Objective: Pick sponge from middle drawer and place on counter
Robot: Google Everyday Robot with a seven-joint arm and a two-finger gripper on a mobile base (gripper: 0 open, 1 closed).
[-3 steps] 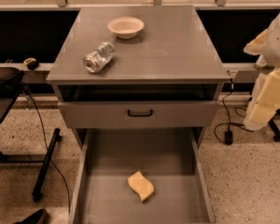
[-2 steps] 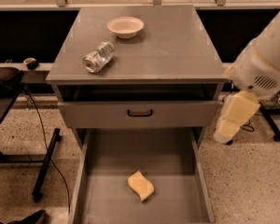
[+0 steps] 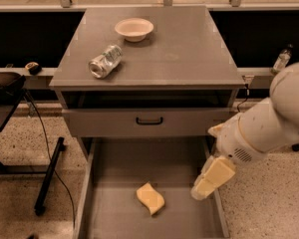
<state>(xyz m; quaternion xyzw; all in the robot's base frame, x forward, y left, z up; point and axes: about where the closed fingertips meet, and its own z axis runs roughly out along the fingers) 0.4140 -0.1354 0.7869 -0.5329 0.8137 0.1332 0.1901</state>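
Since a second ago the arm has swung in from the right edge of the frame and dropped lower. The gripper [image 3: 202, 187] now hangs at lower right, over the right wall of the middle drawer [image 3: 134, 166] and angled down and inward. Nothing in the drawer or on the counter has shifted.

Sponge [image 3: 150, 198]: lies flat on the drawer's bare bottom, low centre of frame, left of the gripper and apart from it. Not touched yet.

Gripper state: fully open. Nothing is in its hold.

Drawer is pulled fully out toward the bottom of the frame, which leaves the sponge open to a reach from above. The closed drawer front [image 3: 149, 120] with the black handle sits above it, so the approach likely has to come in low and from the side, as the arm's tilt suggests.

Counter [image 3: 179, 49]: upper centre. A bowl [image 3: 133, 29] stands upright near the back and a can [image 3: 104, 61] lies on its side at left. The right half looks the likely place to set the sponge down.

Step in hand, by judgement: the reach toward the sponge, early in the task.
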